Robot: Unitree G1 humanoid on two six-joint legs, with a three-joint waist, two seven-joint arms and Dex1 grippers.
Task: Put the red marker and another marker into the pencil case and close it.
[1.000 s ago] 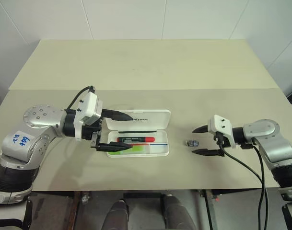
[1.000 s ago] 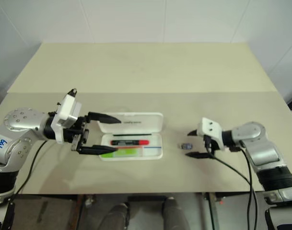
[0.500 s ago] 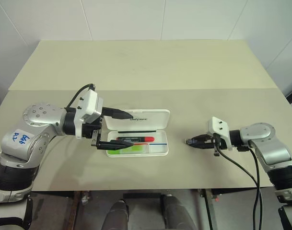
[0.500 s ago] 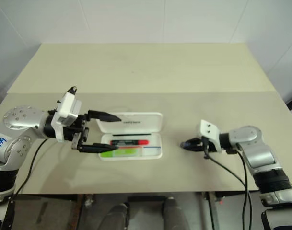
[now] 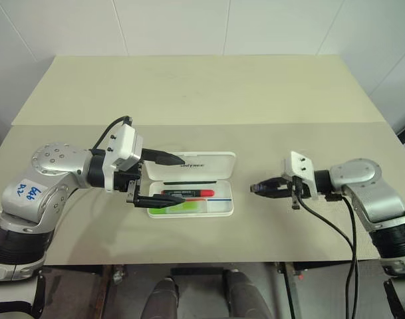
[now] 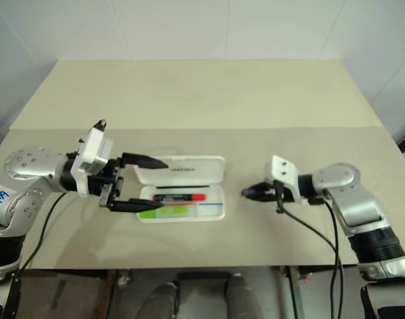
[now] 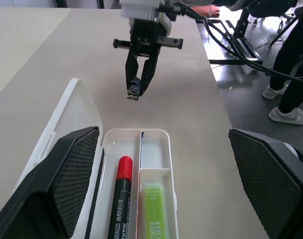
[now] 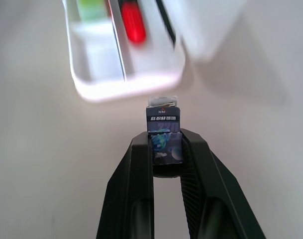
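Right gripper [image 5: 257, 189] pinches a small dark-blue wrapped block [image 8: 163, 137], off the open white plastic pencil case's [image 5: 223, 207] end. Left gripper [image 5: 170, 180] gapes wide, straddling the black red-tipped marker [image 5: 189, 193] and green highlighter [image 5: 185, 207] inside.

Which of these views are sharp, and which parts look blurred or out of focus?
Right wrist view: the small blue-wrapped block in the right pincer is sharp, while the pencil case behind is blurred. Left wrist view: the red marker is crisp. Head views: evenly lit, with soft shadows.

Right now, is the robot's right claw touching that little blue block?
Touching. In the right wrist view, the right gripper has its fingers pressed against both sides of the small blue block.
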